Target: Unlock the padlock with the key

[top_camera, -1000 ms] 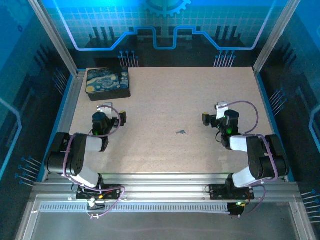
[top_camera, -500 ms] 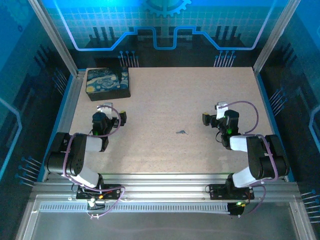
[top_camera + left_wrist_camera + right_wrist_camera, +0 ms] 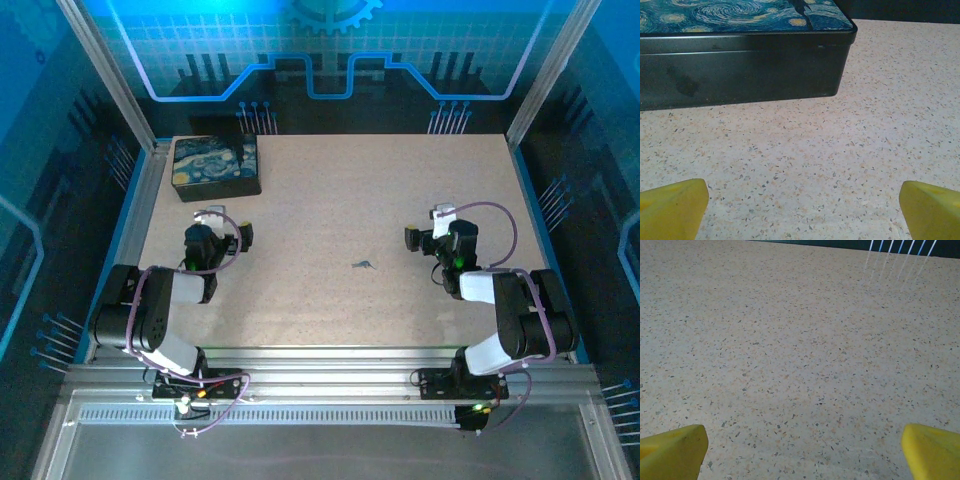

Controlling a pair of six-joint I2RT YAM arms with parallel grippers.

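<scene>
Both sets of jaws stand wide apart and empty: our left gripper [image 3: 225, 226] faces the black box [image 3: 214, 166], our right gripper [image 3: 426, 226] bare table [image 3: 330, 190]. The key [image 3: 364, 265] lies mid-table, nearer the right; the padlock we cannot make out. We should come down low, straddling the thin key squarely before closing.

The bench [image 3: 350, 200] is matt and speckled, like terrazzo. The box [image 3: 215, 166] at 11 o'clock has smooth, glossy black sides and a painted lid. The left pincer [image 3: 802, 210] has fingers [image 3: 671, 207] of matt yellow plastic.
</scene>
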